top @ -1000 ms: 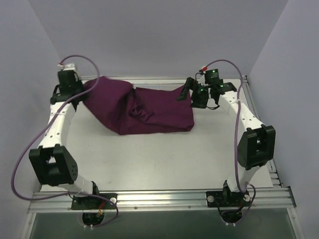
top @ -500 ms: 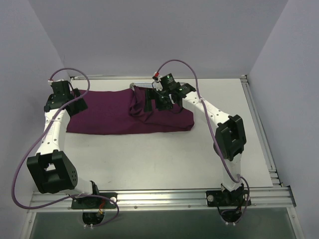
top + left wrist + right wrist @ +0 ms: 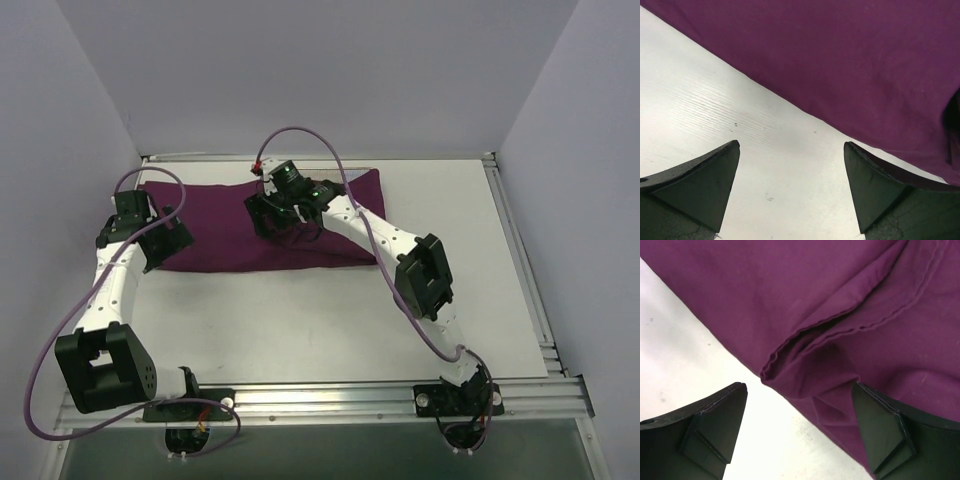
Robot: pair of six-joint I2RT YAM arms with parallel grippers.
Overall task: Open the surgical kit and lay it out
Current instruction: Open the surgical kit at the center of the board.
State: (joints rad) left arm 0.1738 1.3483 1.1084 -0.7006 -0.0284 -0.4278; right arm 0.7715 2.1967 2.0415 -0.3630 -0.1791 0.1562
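The surgical kit shows only as its deep-purple cloth wrap (image 3: 320, 215), lying mostly flat across the back of the table; tray and instruments are hidden. My left gripper (image 3: 168, 240) is at the cloth's near-left edge. In the left wrist view the left gripper (image 3: 791, 146) stands open over bare table, the cloth (image 3: 840, 60) just beyond its tips. My right gripper (image 3: 264, 216) reaches over the cloth's middle. In the right wrist view the right gripper (image 3: 799, 386) is open, a folded hemmed corner of cloth (image 3: 810, 365) lying between its fingers, not pinched.
The white table (image 3: 300, 320) stretches toward me in front of the cloth. Metal rails run along the near edge (image 3: 320, 395) and the right side (image 3: 520, 260). Pale walls close in at the left, back and right. Purple cables loop over both arms.
The left gripper opened and let go of the cloth, which now lies flatter and wider to the left. The right arm swung left from the cloth's right end to over its middle.
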